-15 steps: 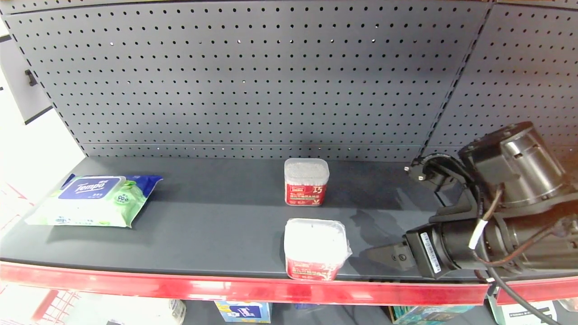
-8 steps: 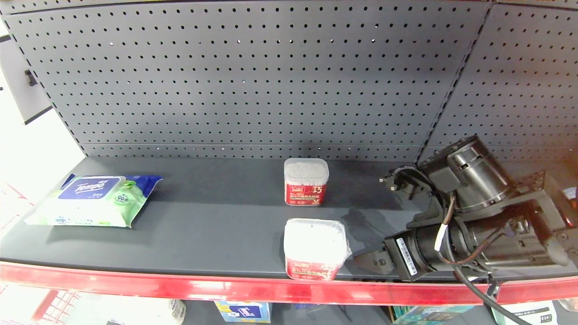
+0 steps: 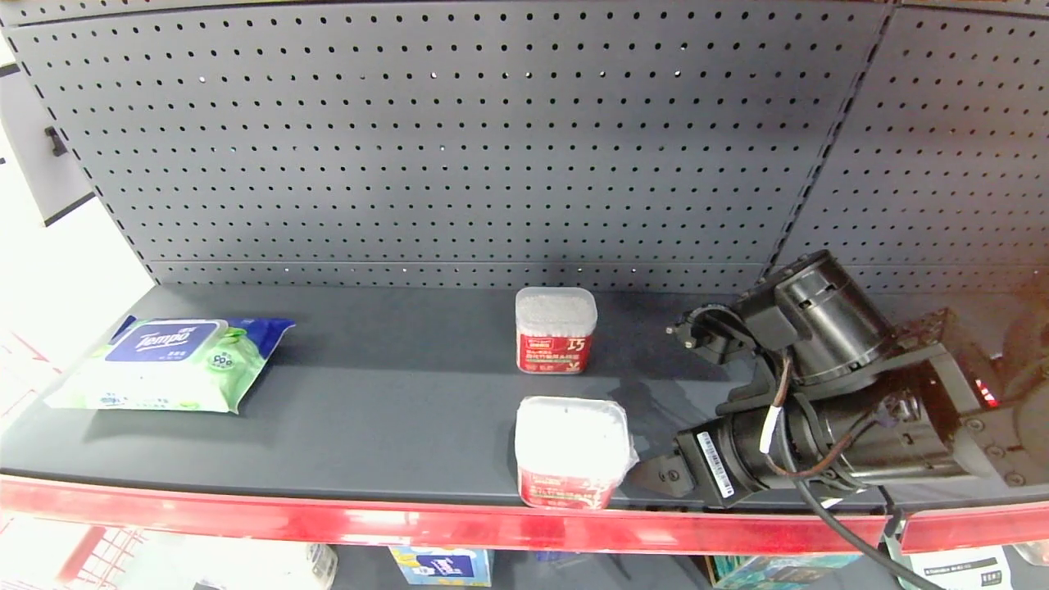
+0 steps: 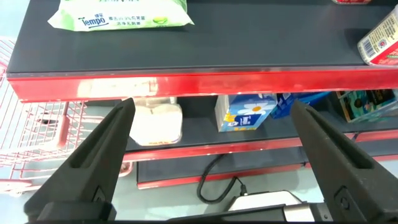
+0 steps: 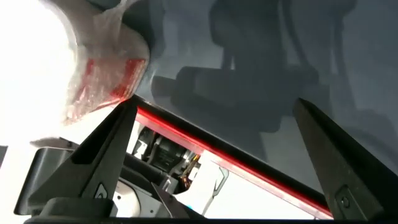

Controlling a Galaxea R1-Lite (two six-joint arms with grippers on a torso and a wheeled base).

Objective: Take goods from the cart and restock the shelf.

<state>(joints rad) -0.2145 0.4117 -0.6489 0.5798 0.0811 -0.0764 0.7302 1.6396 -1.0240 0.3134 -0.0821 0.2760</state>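
Note:
A plastic-wrapped box of cotton swabs with a red label (image 3: 571, 449) stands at the front edge of the dark shelf (image 3: 393, 410). A second such box (image 3: 556, 329) stands behind it, near the back. My right gripper (image 3: 653, 476) lies low on the shelf just right of the front box. In the right wrist view this gripper (image 5: 214, 106) is open, the front box (image 5: 56, 68) lies just beyond one finger, and nothing is between the fingers. My left gripper (image 4: 212, 104) hangs open and holds nothing, below the shelf's red front strip (image 4: 186, 81).
A green and white wipes pack (image 3: 168, 363) lies at the shelf's left end. A perforated grey panel (image 3: 492, 147) backs the shelf. The lower shelf holds a blue and white carton (image 4: 245, 112) and a white pack (image 4: 155, 121). A red wire cart (image 4: 37, 137) is at the left.
My right arm has slid left along the shelf's front, bringing its open gripper close to the front swab box. The boxes and wipes have stayed put.

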